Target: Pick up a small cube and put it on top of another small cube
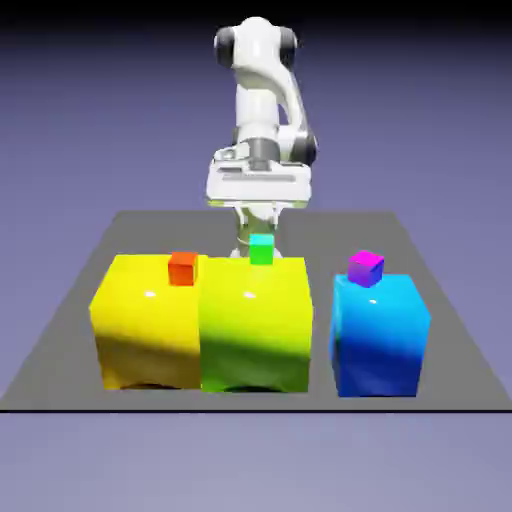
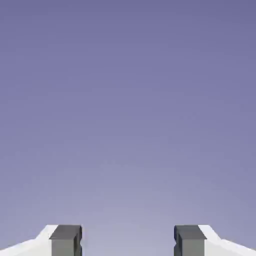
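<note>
Two fingertips of your gripper (image 2: 128,241) are standing wide apart, holding nothing. Out beyond and lower than them, the tiny green-teal cube (image 1: 262,249) is showing, with the tiny orange-red cube (image 1: 183,268) and the tiny violet-sided cube (image 1: 366,268) lying to either side. The plain magenta-pink cube isn't showing, perhaps hiding behind a block, so you can't be telling which way it is pointing. You'll probably be handling something light and stiff, gripping opposite faces at mid-height; being a cube, it's having no long axis.
</note>
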Available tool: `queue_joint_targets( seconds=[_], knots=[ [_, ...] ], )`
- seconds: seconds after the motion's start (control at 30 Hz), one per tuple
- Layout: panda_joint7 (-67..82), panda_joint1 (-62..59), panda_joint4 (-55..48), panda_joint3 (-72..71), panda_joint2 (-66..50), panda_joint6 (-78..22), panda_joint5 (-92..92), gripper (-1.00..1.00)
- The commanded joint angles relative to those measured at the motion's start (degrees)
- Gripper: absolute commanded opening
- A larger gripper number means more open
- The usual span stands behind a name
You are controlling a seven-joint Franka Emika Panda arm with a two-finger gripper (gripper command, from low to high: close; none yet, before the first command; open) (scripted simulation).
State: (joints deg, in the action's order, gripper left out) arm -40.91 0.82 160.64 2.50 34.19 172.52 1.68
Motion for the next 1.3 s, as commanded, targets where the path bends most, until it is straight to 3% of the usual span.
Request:
queue_joint_targets(
  seconds=[0.0, 1.27],
  knots=[
    [1.28, 0.11, -0.30, 2.08, 1.27, -1.23, 1.39, 0.00],
    [49.91, 4.18, -11.57, 80.99, 49.64, -47.94, 54.27, 0.00]
  ],
)
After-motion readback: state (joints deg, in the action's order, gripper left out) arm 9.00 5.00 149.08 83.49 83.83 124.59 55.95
